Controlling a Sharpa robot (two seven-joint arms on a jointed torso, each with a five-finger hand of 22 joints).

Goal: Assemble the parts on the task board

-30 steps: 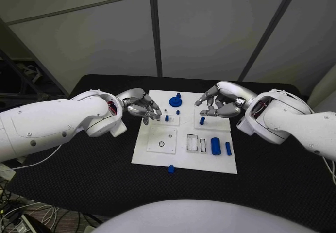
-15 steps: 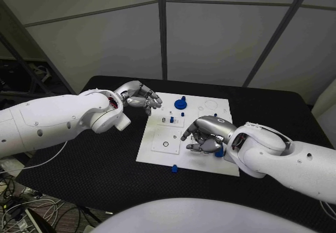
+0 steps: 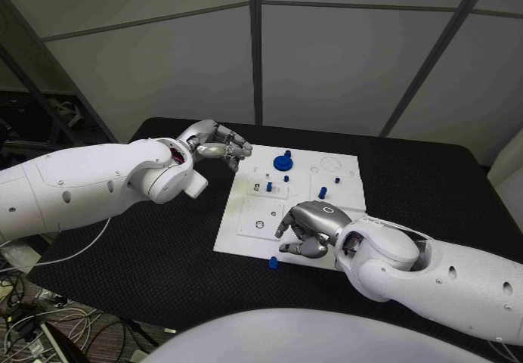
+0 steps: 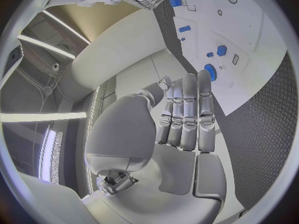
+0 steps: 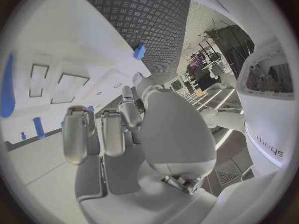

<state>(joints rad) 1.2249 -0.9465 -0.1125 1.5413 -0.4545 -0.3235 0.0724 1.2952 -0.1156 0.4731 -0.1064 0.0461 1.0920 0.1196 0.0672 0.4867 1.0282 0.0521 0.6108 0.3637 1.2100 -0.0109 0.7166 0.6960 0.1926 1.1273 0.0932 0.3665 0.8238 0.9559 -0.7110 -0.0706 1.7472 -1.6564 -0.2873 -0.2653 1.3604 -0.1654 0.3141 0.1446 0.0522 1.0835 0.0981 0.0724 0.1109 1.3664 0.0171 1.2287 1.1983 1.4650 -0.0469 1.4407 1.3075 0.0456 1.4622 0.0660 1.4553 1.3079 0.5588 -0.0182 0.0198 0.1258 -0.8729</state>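
Black textured surface (image 3: 163,249) under everything, grey panel walls behind it, and the white task board (image 3: 246,227) sits in the middle.

Fingers first: on the right hand (image 3: 307,229) the fingers (image 5: 77,134) are curled downward, bent over the near part of the board by its rectangular cutouts. Nothing shows between them in the right wrist view, though whether the tips actually touch the board can't be told. The left hand (image 3: 216,146) has its fingers (image 4: 187,117) held bent and side by side, pressed together with nothing in them, and it hangs just off the board's far left corner.

Moving outward, the parts are scattered over the board. A round blue knob (image 3: 283,162) sits near the far edge, with a short blue peg (image 3: 269,186) standing a bit closer in and another small peg (image 3: 323,193) off to its right. A tiny blue stud (image 3: 337,181) is near the right edge. One loose blue piece (image 3: 271,262) lies on the surface just off the board's near edge, close to the right hand.
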